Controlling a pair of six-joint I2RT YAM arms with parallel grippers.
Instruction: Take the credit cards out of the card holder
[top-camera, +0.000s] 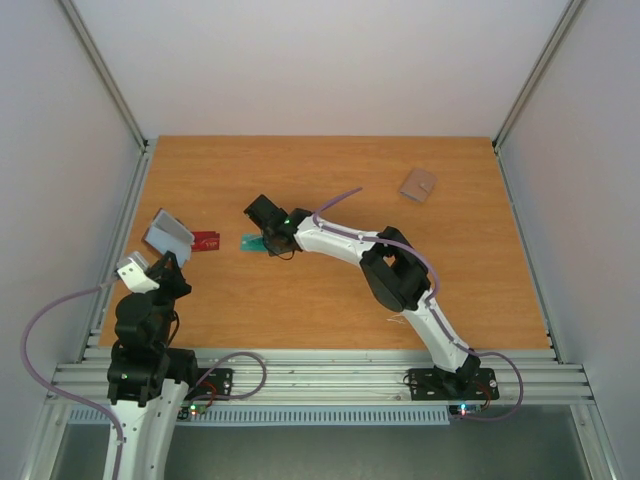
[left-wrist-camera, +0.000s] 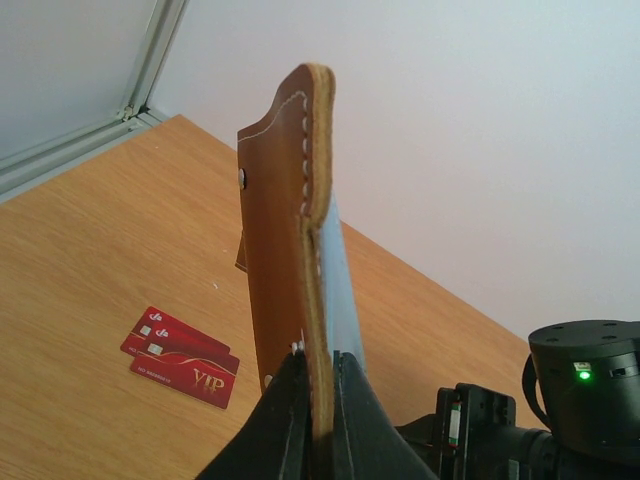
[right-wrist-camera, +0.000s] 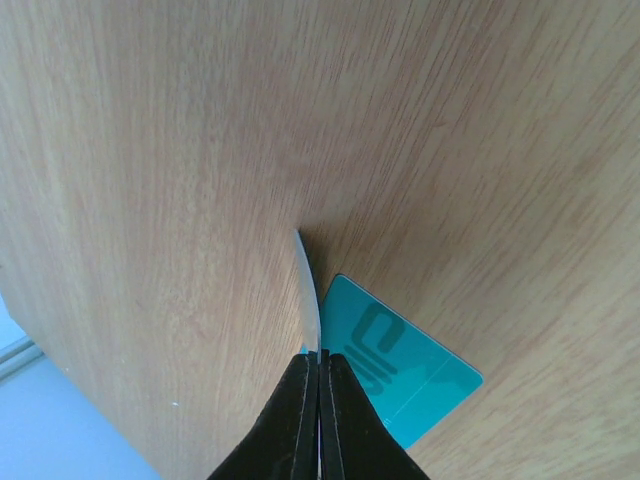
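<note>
From above, the left claw (top-camera: 168, 252) pinched the greyish card holder (top-camera: 168, 232) over the left of the wooden bench (top-camera: 330, 300), red cards (top-camera: 206, 240) just beside. Left wrist: stitched tan leather, upright, pale blue sleeves (left-wrist-camera: 342, 290) inside. Right wrist: the right claw (right-wrist-camera: 320, 365) pinched a thin pale card (right-wrist-camera: 310, 285), edge-on, beside a teal card (right-wrist-camera: 400, 370).

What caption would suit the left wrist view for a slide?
Left gripper holds the brown card holder upright; red cards lie on the wooden table.

Left gripper (left-wrist-camera: 318, 378) clamped and raised; right gripper (right-wrist-camera: 320, 366) clamped, arm stretched forward, low.
</note>
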